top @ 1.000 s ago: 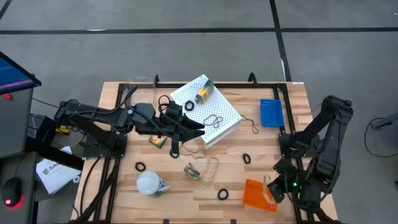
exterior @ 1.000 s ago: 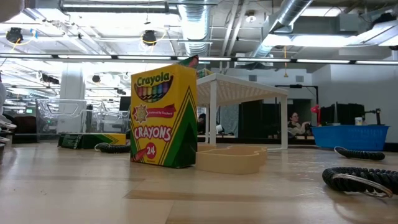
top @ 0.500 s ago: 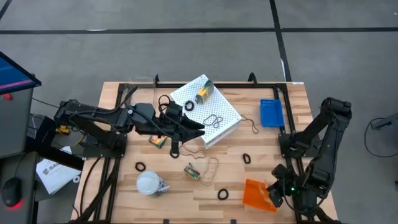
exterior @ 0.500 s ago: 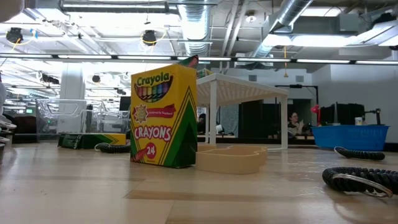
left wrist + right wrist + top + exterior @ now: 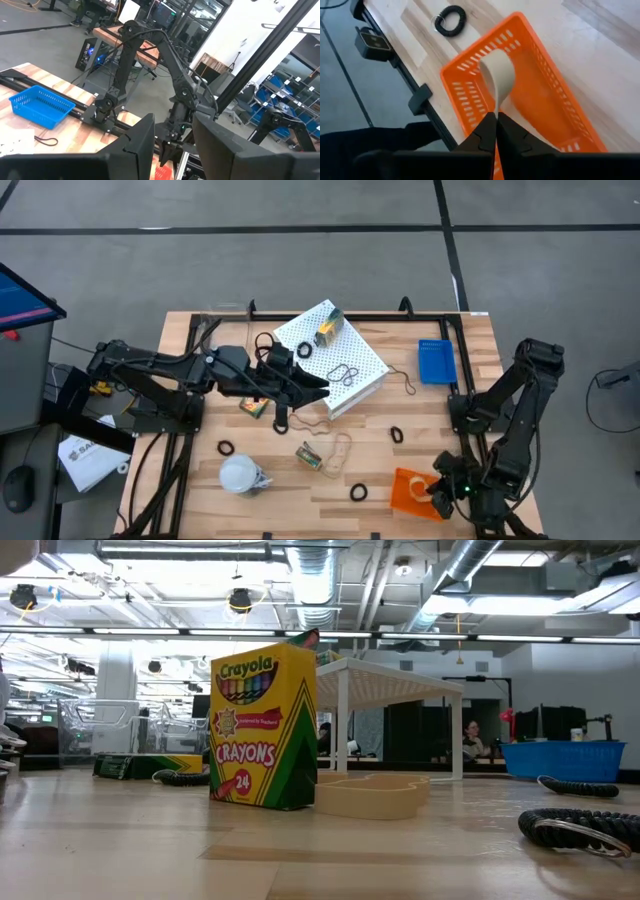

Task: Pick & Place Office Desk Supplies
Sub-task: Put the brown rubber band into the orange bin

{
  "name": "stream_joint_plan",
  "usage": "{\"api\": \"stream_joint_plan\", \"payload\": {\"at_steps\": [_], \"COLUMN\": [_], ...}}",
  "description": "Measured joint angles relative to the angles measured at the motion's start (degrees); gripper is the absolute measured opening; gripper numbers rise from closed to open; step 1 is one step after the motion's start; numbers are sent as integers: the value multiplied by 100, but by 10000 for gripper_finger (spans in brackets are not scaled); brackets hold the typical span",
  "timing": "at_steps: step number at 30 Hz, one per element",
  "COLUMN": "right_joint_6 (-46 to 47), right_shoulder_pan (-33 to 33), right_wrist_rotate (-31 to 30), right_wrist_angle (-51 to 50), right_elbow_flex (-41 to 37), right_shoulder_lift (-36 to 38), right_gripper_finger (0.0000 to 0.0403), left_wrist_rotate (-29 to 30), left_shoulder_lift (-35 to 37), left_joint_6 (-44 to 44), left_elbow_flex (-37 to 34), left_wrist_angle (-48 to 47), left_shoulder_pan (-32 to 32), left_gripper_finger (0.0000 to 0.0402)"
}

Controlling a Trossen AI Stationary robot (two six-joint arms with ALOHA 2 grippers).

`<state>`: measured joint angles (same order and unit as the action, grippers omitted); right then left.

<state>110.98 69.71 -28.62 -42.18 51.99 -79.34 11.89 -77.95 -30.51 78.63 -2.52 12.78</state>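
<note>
My right gripper (image 5: 495,119) is over the orange basket (image 5: 540,100) at the table's near right corner (image 5: 412,492), shut on a tan rubber band (image 5: 498,75). My left gripper (image 5: 174,150) is open and stands level at the near left edge of the white perforated box (image 5: 330,358), touching nothing. One crayon box (image 5: 327,330) lies on that white box beside a black ring (image 5: 304,351) and tan loops (image 5: 345,373). Two more crayon boxes (image 5: 254,406) (image 5: 309,455) are on the table; the second stands upright (image 5: 265,725) in the low view. My right gripper pinches the tan rubber band by one end of its loop (image 5: 496,107) between the two fingertips, from above, pointing down. The rest of the loop hangs beyond the fingers inside the orange basket; whether it touches the basket floor, I cannot tell.
Black rings lie on the wood (image 5: 225,448) (image 5: 396,435) (image 5: 358,493). A tan loop (image 5: 340,450) sits beside the near crayon box. The blue basket (image 5: 436,361) is at the right, the white bulb-like object (image 5: 240,475) at the near left.
My right arm has shifted a little toward the table's near edge and down, bringing its gripper farther over the orange basket.
</note>
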Motion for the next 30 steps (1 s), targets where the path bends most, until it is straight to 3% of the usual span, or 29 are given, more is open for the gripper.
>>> {"api": "stream_joint_plan", "payload": {"at_steps": [4,22,30], "right_joint_6": [-333,-149,-147], "right_shoulder_pan": [11,-98,-293], "right_wrist_rotate": [-31,-29,-1059], "right_wrist_angle": [231,230,-553], "right_elbow_flex": [2,2,53], "right_shoulder_lift": [13,21,629], "right_gripper_finger": [28,165,164], "left_wrist_rotate": [12,10,-84], "left_shoulder_lift": [0,-2,-4], "left_joint_6": [-1,2,8], "left_elbow_flex": [0,0,-2], "left_wrist_angle": [0,-2,-214], "left_shoulder_pan": [0,103,346], "left_gripper_finger": [127,127,127]}}
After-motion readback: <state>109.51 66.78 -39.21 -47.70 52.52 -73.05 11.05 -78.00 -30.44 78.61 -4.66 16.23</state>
